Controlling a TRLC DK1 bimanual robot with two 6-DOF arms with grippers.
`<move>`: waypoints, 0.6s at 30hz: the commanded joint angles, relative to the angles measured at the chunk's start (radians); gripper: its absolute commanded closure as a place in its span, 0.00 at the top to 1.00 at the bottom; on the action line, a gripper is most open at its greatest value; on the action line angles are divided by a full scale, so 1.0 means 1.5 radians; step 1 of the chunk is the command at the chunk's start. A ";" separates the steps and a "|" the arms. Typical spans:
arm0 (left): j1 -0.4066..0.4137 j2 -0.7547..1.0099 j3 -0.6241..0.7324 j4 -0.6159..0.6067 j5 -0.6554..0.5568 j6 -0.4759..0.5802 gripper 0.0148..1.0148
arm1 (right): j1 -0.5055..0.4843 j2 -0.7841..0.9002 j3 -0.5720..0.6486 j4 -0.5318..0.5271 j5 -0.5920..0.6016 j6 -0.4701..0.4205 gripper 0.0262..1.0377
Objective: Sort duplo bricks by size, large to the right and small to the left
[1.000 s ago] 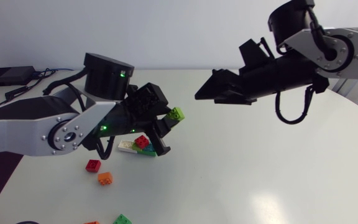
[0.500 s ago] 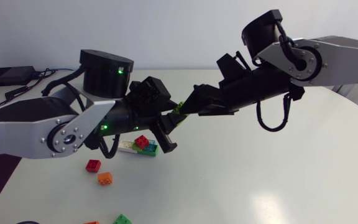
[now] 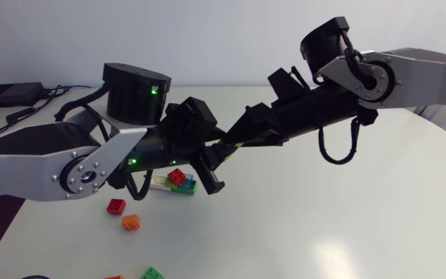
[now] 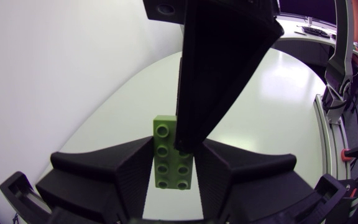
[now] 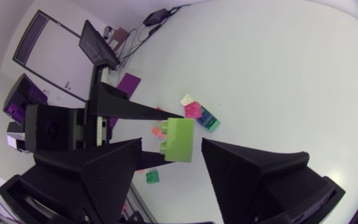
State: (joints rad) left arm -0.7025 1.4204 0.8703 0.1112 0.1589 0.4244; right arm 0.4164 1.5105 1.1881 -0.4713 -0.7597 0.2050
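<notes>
Left gripper [image 4: 174, 143]: above the table's [image 3: 324, 217] left half, closed onto the lime brick. Its fingers [image 4: 129, 177] press the brick's two long sides.
Lime brick [image 4: 168, 167]: held in the air, clear of the table, with its studs facing the left wrist camera. One end sticks out past the left fingertips.
Right gripper [image 5: 172, 143]: comes in from the right and meets the left gripper at the brick. Its fingers [image 5: 253, 174] stand wider apart than the brick, one on each side, with a small gap showing at both. In the left wrist view one finger overlaps the brick's far end; I cannot tell whether it touches there.
Cluster [image 3: 174, 182]: white, red and green bricks together on the table under the left gripper.
Red brick [image 3: 115, 205]: alone on the table, near the cluster.
Orange brick [image 3: 131, 222]: just beside the red brick.
Green brick [image 3: 152, 273]: at the table's near edge, well apart from the cluster.
</notes>
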 commanded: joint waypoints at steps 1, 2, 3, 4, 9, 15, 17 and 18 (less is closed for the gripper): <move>-0.007 0.002 0.010 0.001 0.009 -0.013 0.29 | -0.009 0.015 -0.020 0.021 -0.033 0.030 0.36; -0.006 0.002 0.011 0.001 0.009 -0.013 0.29 | -0.012 0.013 -0.023 0.027 -0.032 0.037 0.34; -0.005 0.000 0.011 0.001 0.009 -0.013 0.29 | -0.016 0.010 -0.025 0.029 -0.027 0.045 0.33; -0.004 -0.002 0.011 -0.001 0.009 -0.013 0.29 | -0.020 0.009 -0.024 0.029 -0.022 0.051 0.32; 0.002 -0.011 0.010 -0.003 0.009 -0.013 0.29 | -0.041 0.014 -0.027 0.029 -0.020 0.071 0.08; 0.005 -0.014 0.012 -0.007 0.008 -0.011 0.30 | -0.036 0.006 -0.038 0.036 -0.010 0.066 0.02; 0.005 -0.014 0.012 -0.008 0.008 -0.009 0.31 | -0.036 -0.002 -0.047 0.055 -0.006 0.070 0.02; 0.006 -0.013 0.013 -0.008 0.008 -0.010 0.33 | -0.037 -0.003 -0.048 0.055 -0.006 0.071 0.02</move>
State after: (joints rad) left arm -0.7002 1.4200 0.8707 0.1013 0.1585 0.4244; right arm 0.3710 1.5101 1.1534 -0.4038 -0.7933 0.2932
